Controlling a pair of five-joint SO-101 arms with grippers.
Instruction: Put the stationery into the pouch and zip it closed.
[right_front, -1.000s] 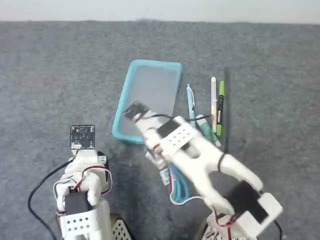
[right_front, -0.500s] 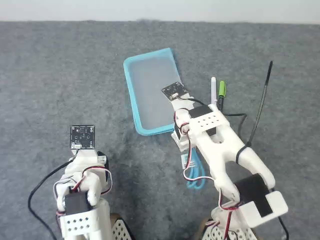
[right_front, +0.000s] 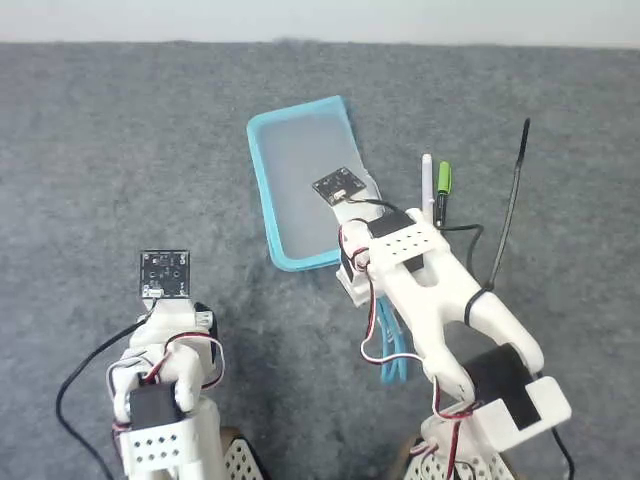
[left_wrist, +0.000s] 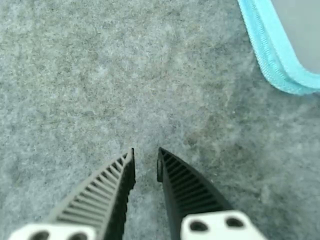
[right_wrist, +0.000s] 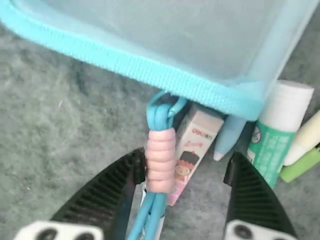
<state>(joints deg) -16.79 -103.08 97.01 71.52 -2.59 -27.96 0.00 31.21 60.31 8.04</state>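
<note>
— Jaws?
— The right gripper (right_wrist: 186, 157) has them spread wide and empty, straddling a blue cord with a ribbed pink sleeve (right_wrist: 160, 155) and a small boxy eraser (right_wrist: 192, 145). The left gripper (left_wrist: 145, 152) has them nearly shut, empty, over the grey felt table (right_front: 120, 140).
— The pouch?
— The translucent pouch with turquoise webbing rim (right_front: 300, 180) lies mid-table, towards the far edge, its corner over the eraser. I'd pinch the eraser alone, clear of the cord.

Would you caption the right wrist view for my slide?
Open right gripper flanks the zipper pull of the pouch, beside eraser and glue stick.
</note>
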